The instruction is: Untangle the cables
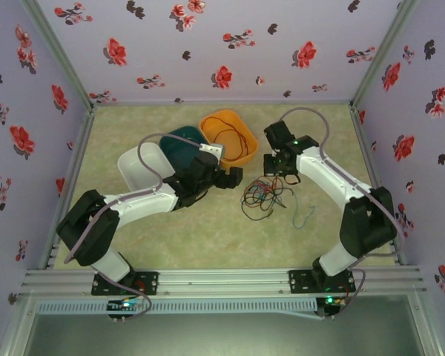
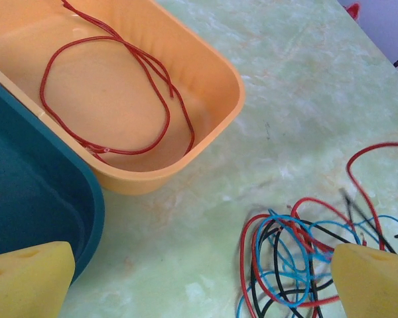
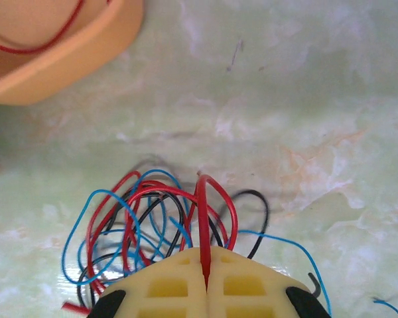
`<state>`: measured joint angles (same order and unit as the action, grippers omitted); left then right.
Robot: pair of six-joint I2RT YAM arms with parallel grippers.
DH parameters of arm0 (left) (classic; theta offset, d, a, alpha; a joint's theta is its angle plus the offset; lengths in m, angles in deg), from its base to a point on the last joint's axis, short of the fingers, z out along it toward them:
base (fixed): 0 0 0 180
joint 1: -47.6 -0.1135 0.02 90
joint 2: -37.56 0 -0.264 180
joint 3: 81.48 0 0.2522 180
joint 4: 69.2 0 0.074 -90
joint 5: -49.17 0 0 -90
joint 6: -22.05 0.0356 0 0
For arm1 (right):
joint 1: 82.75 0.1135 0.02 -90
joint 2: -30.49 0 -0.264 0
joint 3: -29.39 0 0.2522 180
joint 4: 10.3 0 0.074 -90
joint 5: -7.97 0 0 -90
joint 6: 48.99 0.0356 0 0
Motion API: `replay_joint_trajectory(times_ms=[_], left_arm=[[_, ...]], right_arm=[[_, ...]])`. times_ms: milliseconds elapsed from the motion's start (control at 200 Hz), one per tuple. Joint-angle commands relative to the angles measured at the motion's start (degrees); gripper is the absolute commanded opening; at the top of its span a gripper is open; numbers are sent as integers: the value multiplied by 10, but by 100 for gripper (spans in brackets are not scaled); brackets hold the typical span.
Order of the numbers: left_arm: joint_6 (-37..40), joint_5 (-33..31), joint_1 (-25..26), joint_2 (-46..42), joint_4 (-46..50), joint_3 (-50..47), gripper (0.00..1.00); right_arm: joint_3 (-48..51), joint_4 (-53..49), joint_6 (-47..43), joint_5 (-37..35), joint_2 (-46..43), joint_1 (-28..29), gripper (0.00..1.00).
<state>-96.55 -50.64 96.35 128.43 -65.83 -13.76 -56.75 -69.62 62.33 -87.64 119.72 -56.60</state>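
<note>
knotted cables [image 1: 265, 196], red loop [image 3: 233, 212] pinched in right hand [image 3: 205, 268], pointing nearly straight down, left hand [image 2: 199, 281] spread open

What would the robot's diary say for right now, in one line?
right gripper: shut on red cable | left gripper: open beside bundle | bundle: tangled on table | orange bin: holds red loop

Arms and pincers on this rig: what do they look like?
Left arm and right arm: white links, black joints, each with a grey cable looped along it. Left pincer and right pincer: yellow fingers; the right's show rectangular cut-outs.
</note>
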Motion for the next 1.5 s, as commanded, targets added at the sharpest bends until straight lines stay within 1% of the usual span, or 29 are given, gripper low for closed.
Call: replay_joint_trajectory(times_ms=[0, 200, 300, 435, 565, 635, 715, 875, 1025, 1130, 1220, 1275, 1290, 1355, 1495], left_arm=[[-2, 15, 3, 5, -19, -3, 100], [0, 38, 3, 3, -33, -9, 100], [1, 50, 3, 2, -49, -12, 100], [19, 93, 3, 0, -103, -26, 100], [72, 152, 14, 1, -221, -55, 100], [117, 156, 28, 9, -281, -68, 100], [163, 159, 44, 26, -325, -68, 100], [218, 177, 69, 87, -386, -41, 100], [245, 181, 79, 136, -374, 6, 96], [258, 175, 81, 162, -344, 38, 89], [264, 174, 81, 182, -328, 55, 80], [264, 174, 81, 193, -318, 62, 70], [279, 174, 81, 195, -315, 64, 67], [287, 174, 82, 203, -305, 67, 57], [297, 178, 82, 209, -289, 63, 41]], right_arm=[[-12, -15, -16, -19, -46, 6, 0], [-22, -16, -35, -27, -109, 13, 0], [-31, -20, -49, -14, -135, 15, 0], [-44, -30, -59, -3, -164, 15, 0], [-55, -42, -58, -3, -182, 15, 0], [-59, -44, -55, 3, -188, 15, 0], [-60, -41, -52, 14, -194, 16, 0], [-63, -36, -46, 33, -200, 15, 0], [-64, -38, -40, 40, -203, 15, 0], [-63, -38, -38, 42, -208, 16, 0], [-62, -39, -37, 42, -217, 15, 0], [-63, -39, -37, 41, -222, 15, 0], [-63, -39, -37, 41, -223, 15, 0], [-65, -41, -37, 36, -231, 15, 0], [-82, -54, -43, 16, -239, 16, 0]])
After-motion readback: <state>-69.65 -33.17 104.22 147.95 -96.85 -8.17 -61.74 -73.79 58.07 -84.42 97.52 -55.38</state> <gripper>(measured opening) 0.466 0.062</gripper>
